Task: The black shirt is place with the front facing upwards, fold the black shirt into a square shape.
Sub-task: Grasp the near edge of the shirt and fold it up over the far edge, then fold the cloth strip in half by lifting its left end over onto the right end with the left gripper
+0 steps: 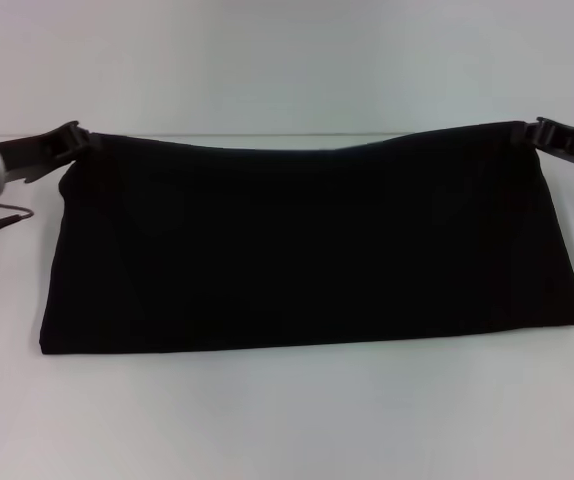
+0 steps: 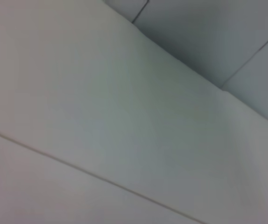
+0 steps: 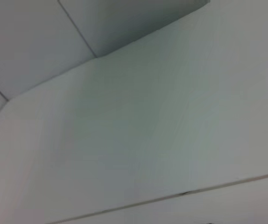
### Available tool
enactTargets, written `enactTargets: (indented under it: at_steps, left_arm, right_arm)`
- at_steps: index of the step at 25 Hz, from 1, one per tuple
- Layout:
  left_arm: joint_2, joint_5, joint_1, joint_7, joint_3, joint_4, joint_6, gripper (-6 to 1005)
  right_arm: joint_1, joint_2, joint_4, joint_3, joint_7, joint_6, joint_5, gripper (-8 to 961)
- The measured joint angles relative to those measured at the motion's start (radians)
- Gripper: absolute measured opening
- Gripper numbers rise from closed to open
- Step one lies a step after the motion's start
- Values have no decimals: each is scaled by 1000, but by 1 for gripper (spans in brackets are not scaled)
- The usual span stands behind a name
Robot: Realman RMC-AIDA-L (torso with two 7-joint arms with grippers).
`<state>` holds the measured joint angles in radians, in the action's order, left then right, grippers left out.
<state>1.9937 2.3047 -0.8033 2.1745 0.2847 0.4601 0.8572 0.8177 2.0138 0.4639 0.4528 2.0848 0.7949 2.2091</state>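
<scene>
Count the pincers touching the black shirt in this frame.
2. The left pincer holds the far left corner of the black shirt; the right pincer holds the far right corner. The wrist views show neither.

The black shirt (image 1: 307,250) lies spread as a wide, folded band across the white surface, plain black all over (no lettering or label shows on the side that faces up). Its near edge runs straight and flat along the surface, with squared corners at both ends. The far edge sags gently in the middle and rises toward its two far corners, which are lifted and drawn outward.
</scene>
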Motion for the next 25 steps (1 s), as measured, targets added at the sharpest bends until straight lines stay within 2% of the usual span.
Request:
enactTargets:
  at_steps: [4,7,11,15,16,17,21,25]
  left_arm:
    - [39,-11,-17,-44,3,0,-107,158]
    - [66,-42,-25,-85,3,0,-179,161]
    - [101,-93,-30,-160,4,-1,-247,166]
    - [134,-203,-31,-306,4,-10,-306,170]
    - [139,-227,-30,-329,4,-13,-319,171]
    - [141,-240,-30,-339,4,-17,-325,172]
    - [137,-255,-23,-351,4,-35,-326,327]
    - [105,-267,10,-312,0,-42,-290,452]
  right_arm:
    - [19,51,0,25,-54,-127,-8,48]
    - [34,78,-17,30,-119,-207,-31,48]
    - [50,76,-81,41,-245,-274,-114,48]
    - [55,79,-112,42,-385,-303,-190,49]
    - [57,80,-120,42,-402,-315,-200,132]
    - [58,80,-125,42,-413,-323,-205,215]
    - [47,80,-131,35,-415,-324,-219,380]
    - [-6,75,-109,37,-422,-220,-297,518]
